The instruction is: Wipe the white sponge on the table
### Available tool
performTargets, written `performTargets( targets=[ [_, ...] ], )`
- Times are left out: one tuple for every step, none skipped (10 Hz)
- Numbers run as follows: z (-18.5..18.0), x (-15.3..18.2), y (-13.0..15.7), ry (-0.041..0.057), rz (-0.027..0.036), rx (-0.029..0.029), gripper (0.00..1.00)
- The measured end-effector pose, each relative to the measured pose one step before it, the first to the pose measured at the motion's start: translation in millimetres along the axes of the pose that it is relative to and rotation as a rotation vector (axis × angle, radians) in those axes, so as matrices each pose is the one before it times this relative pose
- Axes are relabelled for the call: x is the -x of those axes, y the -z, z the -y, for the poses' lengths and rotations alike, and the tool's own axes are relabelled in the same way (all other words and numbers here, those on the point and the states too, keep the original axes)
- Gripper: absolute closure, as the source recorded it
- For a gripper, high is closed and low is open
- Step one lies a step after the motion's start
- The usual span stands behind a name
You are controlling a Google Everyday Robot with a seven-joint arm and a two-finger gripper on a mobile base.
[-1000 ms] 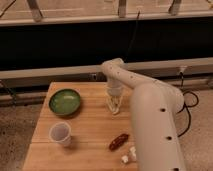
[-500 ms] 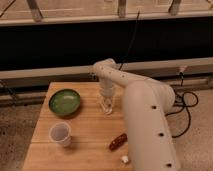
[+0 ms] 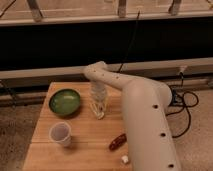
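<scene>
Swung further left since half a second ago, arm elbow now well over toward the far-left part of the surface (image 3: 85, 132), end effector (image 3: 99, 111) brought across with it. Hanging now below the arm's wrist, just right of the green bowl (image 3: 64, 101), tip down close to the planks in the middle of the wooden top. End effector stands shut, cannot tell whether anything sits in its grip; pale yellowish shape at its tip, hard to make out. Clear bottle-like shape (image 3: 98, 92) just above it, part of the end effector itself. Bowl resting at far left, round and dark green. White paper cup (image 3: 60, 134) standing upright near left, well apart from the end effector. Reddish-brown oblong item (image 3: 118, 141) lying at near right, right beside the big white arm (image 3: 145, 120). White end of a small item, mostly hidden, lying at the near edge, close against the arm's lower body, well apart from the end effector. Black cables (image 3: 182, 107) trailing over the floor on the right.
</scene>
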Motion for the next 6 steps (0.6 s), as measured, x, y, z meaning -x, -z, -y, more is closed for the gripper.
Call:
performTargets(
  targets=[
    [-0.64, 5.47, -1.45, 0.01258, 0.00493, 0.00077, 1.0],
    [-0.74, 7.09, -1.96, 0.01068, 0.00488, 0.00075, 1.0],
    [-2.87, 17.0, -5.55, 0.01738, 0.01319, 0.00149, 1.0],
    [-4.25, 8.2, -2.58, 0.00319, 0.00751, 0.00207, 1.0],
    [-6.71, 6.11, -2.79, -0.00097, 0.00815, 0.00339, 1.0],
    [-9.25, 5.43, -2.71, -0.00671, 0.00824, 0.00259, 1.0]
  ],
)
